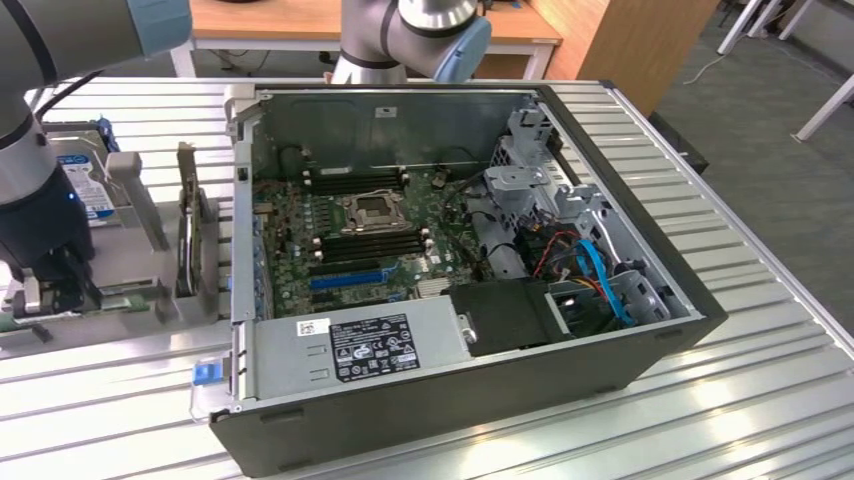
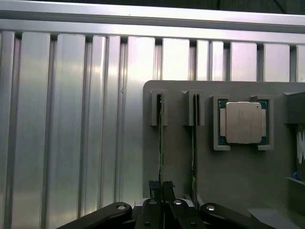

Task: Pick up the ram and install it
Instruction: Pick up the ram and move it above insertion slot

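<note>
Fingers [image 2: 154, 198] pinched narrow on the ram [image 2: 161, 143], which stands edge-on in its slot of the grey holder [image 2: 238, 181] on the slatted surface [image 2: 71, 143], w/ a 2nd stick [image 2: 194, 143] & the processor [image 2: 243, 122] beside it. Risk: thin grip, so any tilt could jam it in the slot or let it slip. Chips & label hidden; grip pt cut off.
</note>
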